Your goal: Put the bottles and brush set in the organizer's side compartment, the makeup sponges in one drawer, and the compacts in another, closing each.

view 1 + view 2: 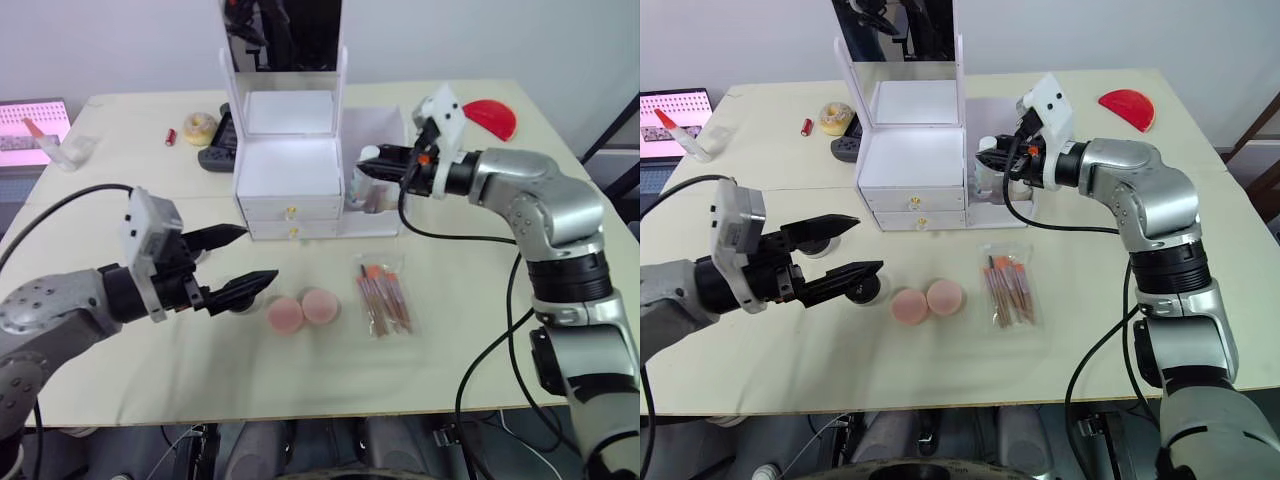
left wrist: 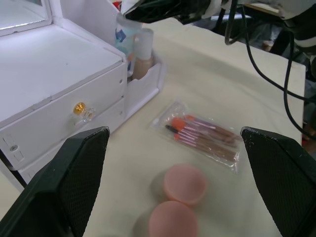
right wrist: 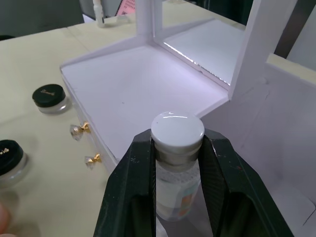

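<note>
Left tool (image 1: 243,260): my fingers stand wide apart and empty, well above the desk (image 1: 480,370) in front of the organizer (image 1: 290,180), probably parked while the other arm works.
Makeup sponges (image 1: 302,310): two pink rounds lie touching each other on the desk, just beside my left tool, not yet in a drawer.
Brush set (image 1: 384,298): flat in its clear sleeve, just beside the sponges and in front of the side compartment (image 1: 375,135), waiting its turn.
Drawers (image 1: 290,222): both shut, gold knobs facing me, so neither has taken anything that I can see.
Compacts (image 3: 49,98): two black-lidded jars sit on the desk near the drawer fronts; from the head my left tool partly covers them.
Right tool (image 3: 177,148): clamped on the neck of a white-capped bottle (image 3: 177,131), held upright at the side compartment so it can go in standing.
Side compartment: at least one other bottle (image 2: 143,49) already stands inside.
Hard to make out: whether my bottle's base touches the compartment floor is hidden by my own fingers. How many bottles are inside I cannot tell.
</note>
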Tool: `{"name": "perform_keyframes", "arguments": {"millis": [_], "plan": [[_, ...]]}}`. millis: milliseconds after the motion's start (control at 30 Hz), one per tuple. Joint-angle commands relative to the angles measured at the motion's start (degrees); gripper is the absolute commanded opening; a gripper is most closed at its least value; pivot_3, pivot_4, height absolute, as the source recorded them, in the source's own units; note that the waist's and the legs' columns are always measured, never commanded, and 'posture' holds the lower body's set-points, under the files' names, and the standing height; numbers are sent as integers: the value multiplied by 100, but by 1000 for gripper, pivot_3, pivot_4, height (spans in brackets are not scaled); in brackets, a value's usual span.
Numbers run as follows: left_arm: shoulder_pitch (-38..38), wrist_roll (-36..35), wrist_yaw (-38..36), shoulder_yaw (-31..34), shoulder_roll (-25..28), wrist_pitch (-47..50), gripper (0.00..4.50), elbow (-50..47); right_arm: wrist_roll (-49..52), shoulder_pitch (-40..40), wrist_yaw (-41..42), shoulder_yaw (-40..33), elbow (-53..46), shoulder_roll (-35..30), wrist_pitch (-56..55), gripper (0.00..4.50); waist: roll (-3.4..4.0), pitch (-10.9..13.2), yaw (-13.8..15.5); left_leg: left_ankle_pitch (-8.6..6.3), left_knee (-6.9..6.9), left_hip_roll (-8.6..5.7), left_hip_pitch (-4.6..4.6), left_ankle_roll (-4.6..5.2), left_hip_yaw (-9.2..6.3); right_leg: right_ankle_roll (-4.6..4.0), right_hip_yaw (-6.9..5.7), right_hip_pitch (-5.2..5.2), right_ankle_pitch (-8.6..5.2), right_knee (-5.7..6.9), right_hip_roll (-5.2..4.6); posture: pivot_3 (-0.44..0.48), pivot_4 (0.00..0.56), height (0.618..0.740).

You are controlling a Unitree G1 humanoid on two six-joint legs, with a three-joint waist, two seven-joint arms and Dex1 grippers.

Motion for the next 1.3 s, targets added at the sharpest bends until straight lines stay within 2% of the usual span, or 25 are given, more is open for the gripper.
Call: {"name": "perform_keyframes", "arguments": {"millis": [33, 267, 800, 867, 1033, 1067, 1300], "plan": [[-149, -370, 243, 233, 200, 30, 4500, -210, -225, -65, 61, -31, 117, 38, -270, 697, 0, 0, 2, 0, 1, 0, -1, 1, 0, -1, 1, -7, 0, 12, 0, 0, 150, 740], [-353, -714, 633, 152, 482, 137, 4500, -135, -584, 4, 29, 129, 322, 361, -378, 697, 0, 0, -20, 17, 3, 4, 4, -1, -5, -19, 0, -11, 11, 37, 12, 0, 150, 740], [-262, -770, 711, 159, 579, 64, 4500, -169, -1116, 46, 46, 315, 674, 683, -500, 697, 0, 0, -14, 19, -1, 3, 3, -4, -5, -19, -1, -14, 11, 36, 15, 0, 150, 740], [-242, -758, 712, 161, 577, 60, 4500, -177, -1123, 53, 49, 297, 673, 701, -506, 1791, 0, 0, -15, 19, -2, 3, 3, -4, -5, -20, -1, -14, 11, 36, 15, 0, 150, 740], [-183, -720, 710, 163, 572, 53, 4500, -193, -1069, 51, 74, 186, 496, 699, -443, 4180, 0, 0, -38, 19, -1, 4, 4, -5, -5, -20, -1, -14, 11, 37, 17, 0, 150, 740], [-175, -720, 712, 166, 571, 50, 4500, -194, -1041, 32, 84, 140, 438, 687, -401, 4440, 0, 0, -42, 19, -2, 5, 4, -5, -5, -20, 0, -15, 11, 37, 18, 0, 150, 740], [136, -398, 448, 321, 523, -68, 4500, -135, -432, -27, 361, -482, -722, 170, 290, 4440, 1, 1, -13, 19, -4, 6, 3, -5, -5, -20, 1, -18, 11, 37, 18, 0, 150, 740]]}}
